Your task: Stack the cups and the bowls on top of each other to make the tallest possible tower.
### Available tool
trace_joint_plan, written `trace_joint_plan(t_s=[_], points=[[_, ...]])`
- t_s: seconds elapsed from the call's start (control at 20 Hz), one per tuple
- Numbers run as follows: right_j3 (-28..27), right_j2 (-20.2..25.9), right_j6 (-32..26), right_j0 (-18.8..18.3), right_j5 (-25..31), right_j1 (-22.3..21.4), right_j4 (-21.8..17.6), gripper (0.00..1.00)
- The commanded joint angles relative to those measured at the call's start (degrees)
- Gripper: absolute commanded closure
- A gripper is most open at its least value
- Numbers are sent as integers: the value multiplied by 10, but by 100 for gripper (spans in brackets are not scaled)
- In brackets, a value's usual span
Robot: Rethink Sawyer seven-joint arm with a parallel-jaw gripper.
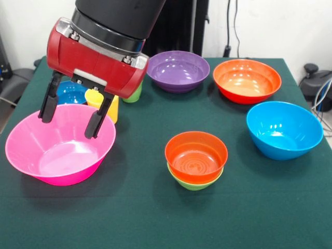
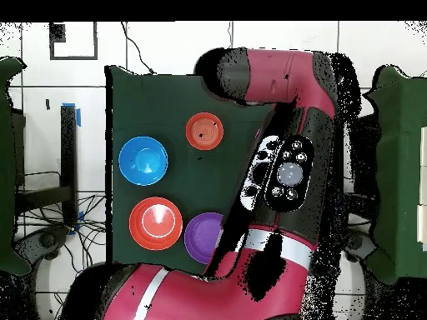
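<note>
Nearest the front camera, the small orange-red bowl (image 1: 196, 153) sits nested in the green bowl (image 1: 195, 181). Left of them, the jaws (image 1: 70, 115) hang released, above the pink bowl.

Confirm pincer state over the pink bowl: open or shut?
Open. In the front view the pincer has its two black fingers spread apart, with the large pink bowl's far rim showing between them, nothing gripped.

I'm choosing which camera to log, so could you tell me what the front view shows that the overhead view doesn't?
Front only: the open gripper above the large pink bowl, the yellow cup, a small blue bowl. Overhead only: the arm's full length, hiding those. Both: purple bowl, large orange bowl, light blue bowl, orange-red bowl.
</note>
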Motion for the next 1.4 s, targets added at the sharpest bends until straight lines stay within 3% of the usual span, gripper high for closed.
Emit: trace_joint_plan(t_s=[0.05,0.95,1.4], points=[[95,58,8,9,-15,21,-18,0],[182,44,74,29,-81,34,-15,0],[186,42,89,35,-118,64,-11,0]])
